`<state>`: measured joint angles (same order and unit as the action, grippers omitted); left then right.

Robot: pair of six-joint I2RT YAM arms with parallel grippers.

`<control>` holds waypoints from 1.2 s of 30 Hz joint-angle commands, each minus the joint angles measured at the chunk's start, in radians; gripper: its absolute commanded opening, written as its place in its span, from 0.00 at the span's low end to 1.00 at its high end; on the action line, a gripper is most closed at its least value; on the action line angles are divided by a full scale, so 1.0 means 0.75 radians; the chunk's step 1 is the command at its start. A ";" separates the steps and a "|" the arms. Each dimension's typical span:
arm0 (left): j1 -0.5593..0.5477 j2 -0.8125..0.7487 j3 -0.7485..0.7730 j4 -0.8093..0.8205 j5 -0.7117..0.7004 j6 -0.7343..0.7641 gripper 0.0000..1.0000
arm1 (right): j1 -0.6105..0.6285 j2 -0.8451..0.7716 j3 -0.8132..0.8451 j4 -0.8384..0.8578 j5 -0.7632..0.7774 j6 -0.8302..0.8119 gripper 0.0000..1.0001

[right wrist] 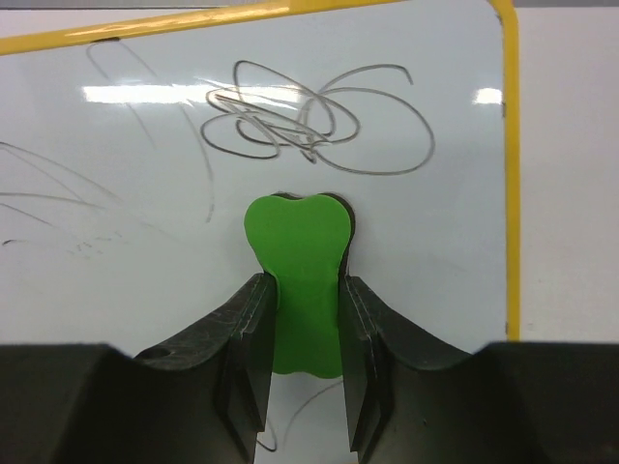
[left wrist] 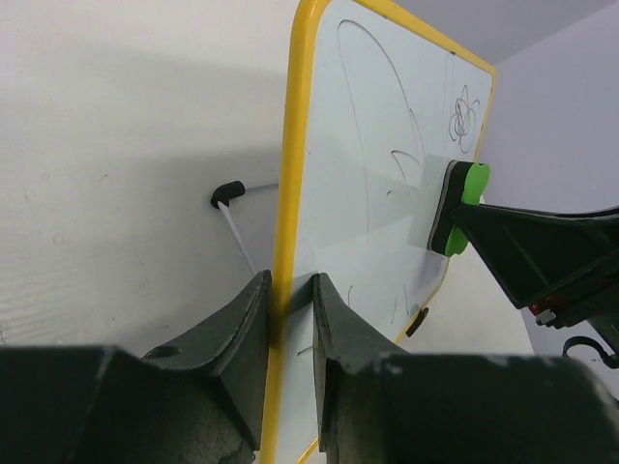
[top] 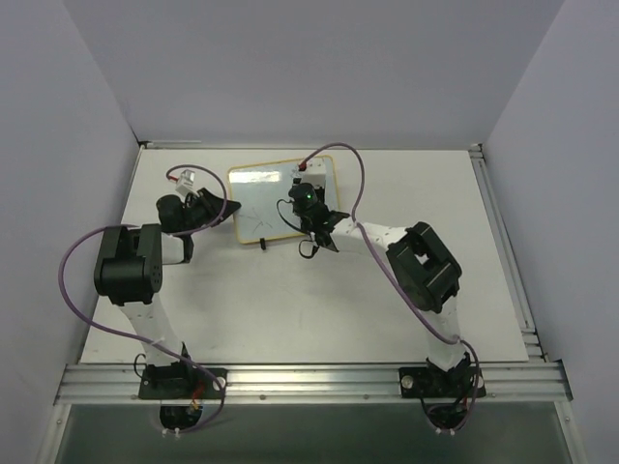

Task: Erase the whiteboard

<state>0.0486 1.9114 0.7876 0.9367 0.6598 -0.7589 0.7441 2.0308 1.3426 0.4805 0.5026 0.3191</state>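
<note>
The whiteboard point(top: 266, 198) stands tilted back at the table's far middle, yellow-framed, with dark scribbles. My left gripper point(top: 215, 205) is shut on the board's left frame edge point(left wrist: 286, 242), one finger on each side. My right gripper point(top: 308, 198) is shut on the green eraser point(right wrist: 298, 280) and presses it onto the board face point(right wrist: 145, 174). A looping scribble point(right wrist: 309, 121) sits just beyond the eraser, with fainter lines to its left. In the left wrist view the eraser point(left wrist: 458, 205) stands on the board point(left wrist: 368, 174) below a small scribble point(left wrist: 464, 118).
One small black foot sticks out from the board's near edge; it shows in the left wrist view point(left wrist: 228, 193). Grey walls enclose the white table point(top: 290, 309). An aluminium rail point(top: 309, 379) runs along the near edge.
</note>
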 commanded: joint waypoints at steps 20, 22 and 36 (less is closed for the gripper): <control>0.001 -0.004 -0.017 0.035 -0.019 0.012 0.15 | 0.166 0.119 0.020 -0.025 0.080 0.018 0.00; 0.001 -0.004 -0.017 0.036 -0.017 0.012 0.15 | 0.117 0.072 -0.073 -0.007 0.087 0.029 0.00; -0.001 -0.004 -0.019 0.035 -0.023 0.016 0.14 | -0.037 -0.110 -0.301 0.040 0.113 0.000 0.00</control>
<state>0.0490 1.9118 0.7765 0.9463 0.6590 -0.7593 0.7464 1.9526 1.1355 0.5812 0.5007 0.3538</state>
